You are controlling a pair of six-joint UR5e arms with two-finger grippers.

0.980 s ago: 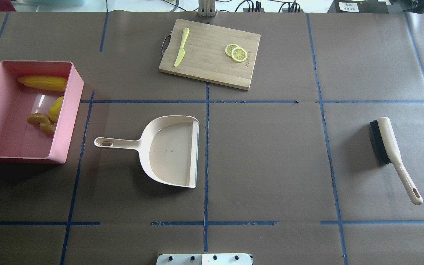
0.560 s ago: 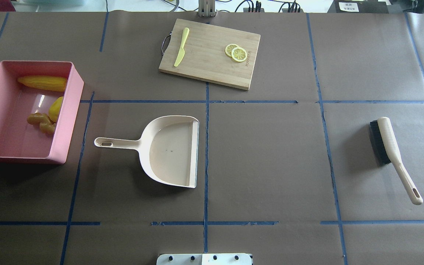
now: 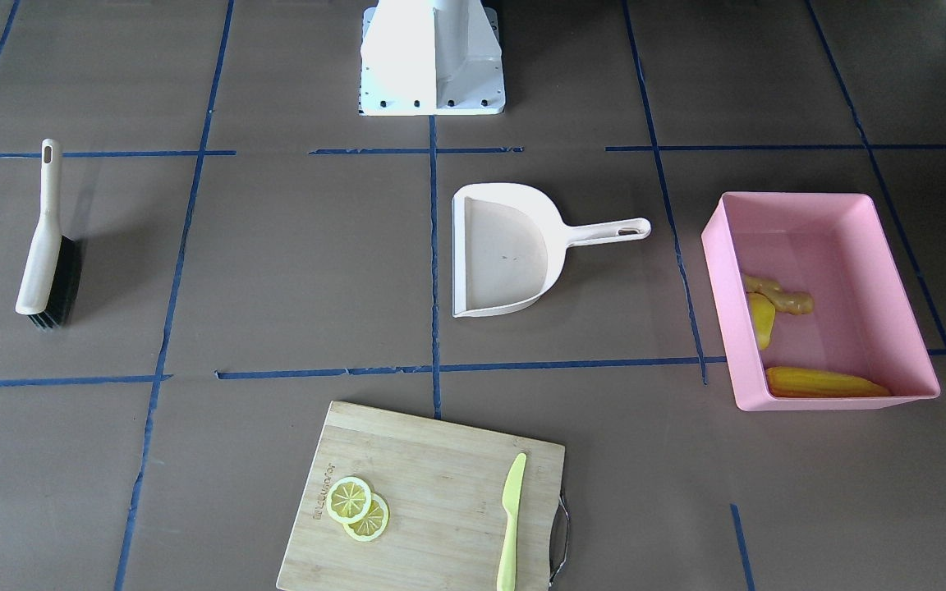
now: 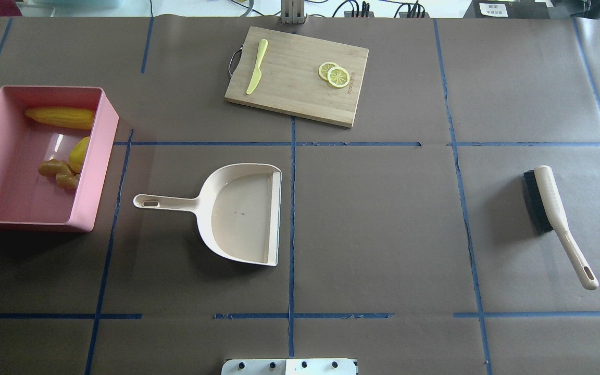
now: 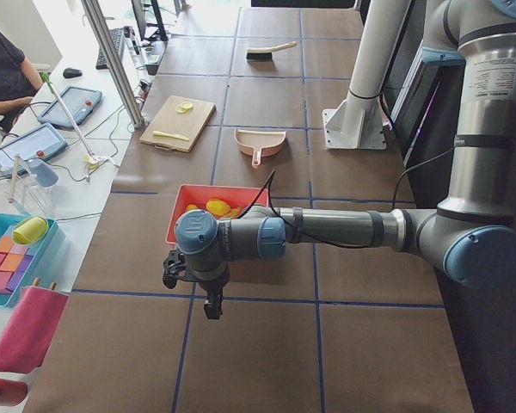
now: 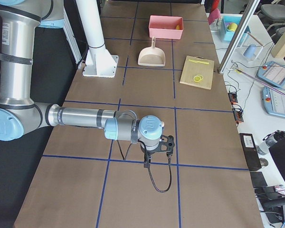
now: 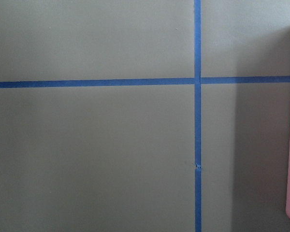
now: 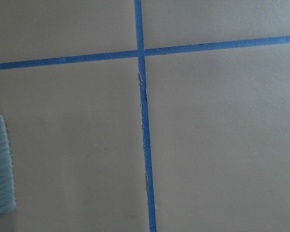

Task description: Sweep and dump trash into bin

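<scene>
At far left of the overhead frame, long yellow corn cob [image 4: 60, 117], round yellow lemon-like fruit [image 4: 79, 154] and knobbly tan ginger root [image 4: 60, 173] lie inside the shallow pink plastic tub [image 4: 97, 156], corn along its upper wall. My left gripper [image 5: 208, 301] hangs nearer it than my right gripper [image 6: 167, 144]; both grippers' fingers are wide apart.

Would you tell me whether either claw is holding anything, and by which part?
Nothing is held: the brush and dustpan lie free on the table, while the left claw and right claw hover away from both.
</scene>
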